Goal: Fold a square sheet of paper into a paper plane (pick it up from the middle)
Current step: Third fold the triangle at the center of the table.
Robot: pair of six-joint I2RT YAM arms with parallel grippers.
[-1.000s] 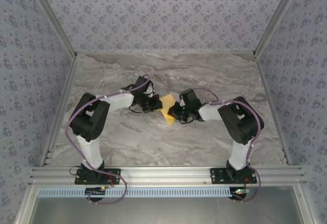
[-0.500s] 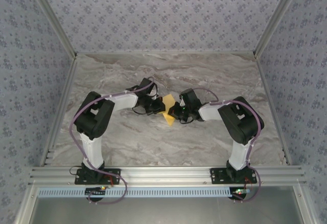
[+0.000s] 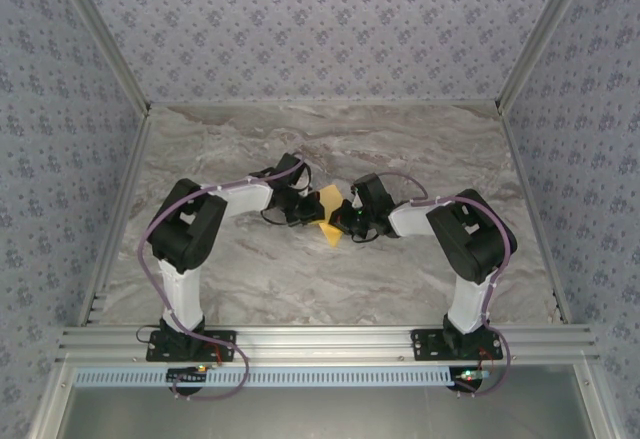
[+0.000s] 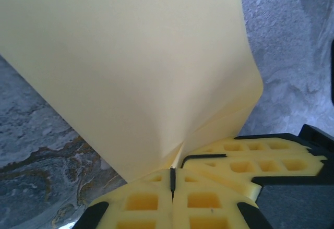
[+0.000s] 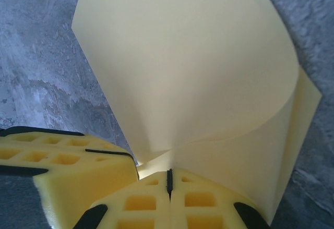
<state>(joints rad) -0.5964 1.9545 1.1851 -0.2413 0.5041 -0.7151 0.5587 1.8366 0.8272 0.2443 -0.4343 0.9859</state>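
The left gripper (image 4: 172,176) is seen pressed together, its yellow fingers (image 4: 209,200) meeting at a thin dark seam, and an edge of the sheet of paper (image 4: 135,67) is pinched in that seam. From the pinch the pale yellow sheet is swept up and away in a smooth curve, with a second layer bowed behind it on the right side of the left wrist view. The right gripper (image 5: 168,176) is likewise closed on the paper, an edge of which is caught between its fingers. From there the sheet is curled over to the right into a rounded, uncreased bend. From above, the two grippers are found close together, facing each other near the middle of the grey marble table (image 3: 400,149). The paper is held between them, with a corner pointing toward the near edge. The table is enclosed by patterned walls (image 3: 320,29) on three sides.
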